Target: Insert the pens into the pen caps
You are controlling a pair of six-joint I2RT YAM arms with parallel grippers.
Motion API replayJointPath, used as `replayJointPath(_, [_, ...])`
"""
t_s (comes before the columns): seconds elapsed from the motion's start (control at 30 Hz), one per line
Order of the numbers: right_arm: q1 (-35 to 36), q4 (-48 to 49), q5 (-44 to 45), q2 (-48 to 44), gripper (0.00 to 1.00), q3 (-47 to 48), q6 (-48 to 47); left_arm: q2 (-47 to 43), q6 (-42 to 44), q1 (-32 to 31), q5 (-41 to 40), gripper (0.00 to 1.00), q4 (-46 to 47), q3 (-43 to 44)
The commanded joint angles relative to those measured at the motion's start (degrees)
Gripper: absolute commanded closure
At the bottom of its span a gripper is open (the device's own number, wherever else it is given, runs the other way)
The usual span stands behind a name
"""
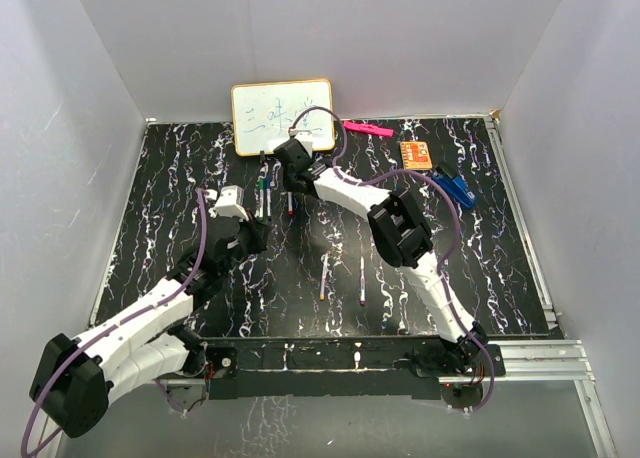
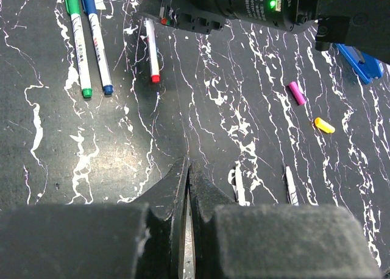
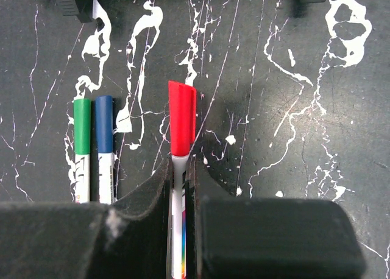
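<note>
Closest to the arm bases, a bare pen [image 1: 323, 276] and a second bare pen [image 1: 361, 281] lay flat on the table [image 1: 500, 278]. They were side by side but apart, with no caps on. Near them, in the left wrist view, lay a purple cap [image 2: 297, 92] and a yellow cap [image 2: 324, 125]. Each cap was alone and touched nothing.

A bit further in, the left gripper [image 2: 187, 166] hung over bare table. Its two fingers were pressed together, and nothing could be seen sticking out between them.

Further on, a green pen [image 3: 81, 146] and a blue pen [image 3: 104, 144] lay side by side with their caps on. Just beside them was the red pen [image 3: 177, 190]. The right gripper [image 3: 181, 164] was squeezed tight on its white barrel, just below the red cap [image 3: 183, 117] on its end. At the very back was a whiteboard [image 1: 282, 116].

The pens looked light, stiff and smooth, so they could roll or slip. A good place to pinch one would be on the barrel, close to the tip, so it does not wobble when pushed in. The caps looked tiny and light and would likely skid if bumped. Pinching one across its sides would leave the open end free.
</note>
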Motion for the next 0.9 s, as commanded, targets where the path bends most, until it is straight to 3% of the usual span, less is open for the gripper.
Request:
replayJointPath(0.0, [-0.08, 3.40, -0.32, 0.44, 1.00, 0.61, -0.32, 0.20, -0.35, 0.02, 0.32, 0.99, 1.09, -0.25])
replayJointPath(0.4, [-0.07, 3.78, -2.35, 3.72, 0.94, 1.23, -2.25, 1.01, -1.03, 0.02, 0.38, 1.00, 1.93, -0.48])
replayJointPath(0.67, [-0.04, 4.48, -3.17, 3.48, 0.73, -0.28, -2.97, 1.40, -1.26, 0.02, 0.35, 1.00, 2.06, -0.48])
replayJointPath(0.87, [-0.02, 5.30, -1.26, 0.42, 0.68, -2.83, -3.60, 1.70, -1.40, -0.02, 0.82, 1.00, 2.24, -0.18])
